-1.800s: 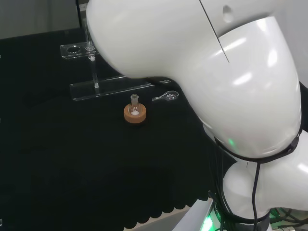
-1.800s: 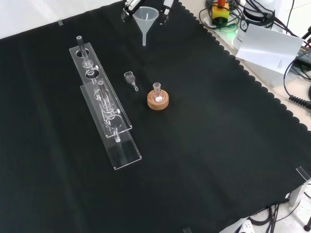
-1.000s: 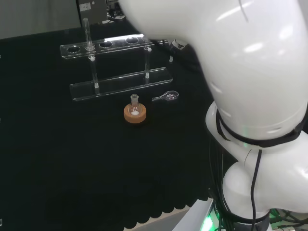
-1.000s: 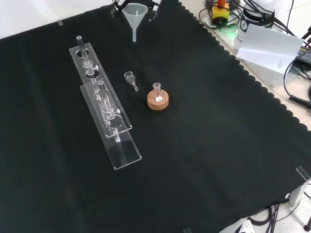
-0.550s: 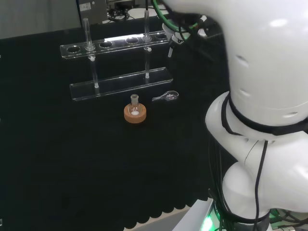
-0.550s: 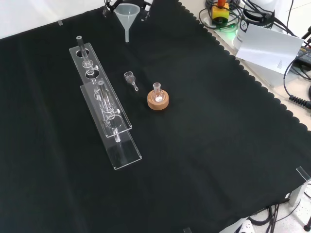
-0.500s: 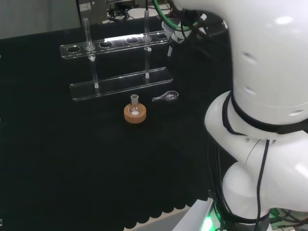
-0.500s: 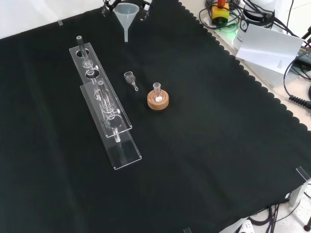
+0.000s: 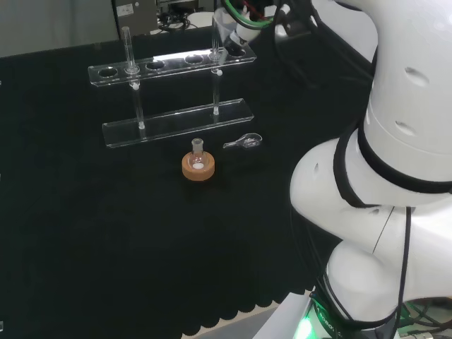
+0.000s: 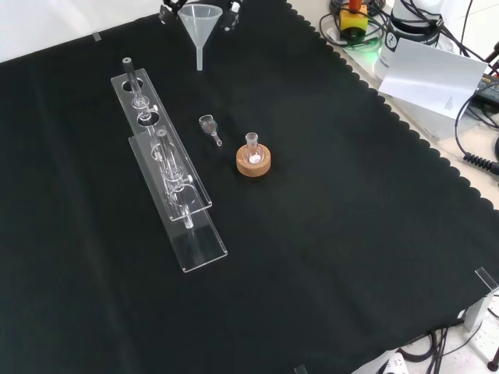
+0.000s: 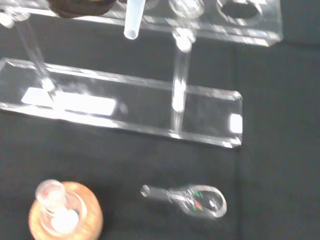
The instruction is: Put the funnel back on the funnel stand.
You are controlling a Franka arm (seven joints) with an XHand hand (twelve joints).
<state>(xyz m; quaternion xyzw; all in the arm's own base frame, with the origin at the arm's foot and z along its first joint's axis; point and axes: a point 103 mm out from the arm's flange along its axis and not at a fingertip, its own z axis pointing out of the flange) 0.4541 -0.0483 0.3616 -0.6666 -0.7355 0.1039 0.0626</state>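
The robot arm [image 9: 395, 120] was made of glossy white rounded links with black seams at the joints. Thin black cables ran along it, and a green light glowed at its base.

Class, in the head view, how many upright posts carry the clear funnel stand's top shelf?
2. On the funnel stand, the left post stands near its left end in the head view, the right post nearer its right end. None looks hidden.

Black-cloth bench [image 10: 327, 257]: clear funnel stand [image 10: 168, 167], small flask on cork ring [image 10: 254, 160], small glass stopper [image 10: 210, 127] between them.
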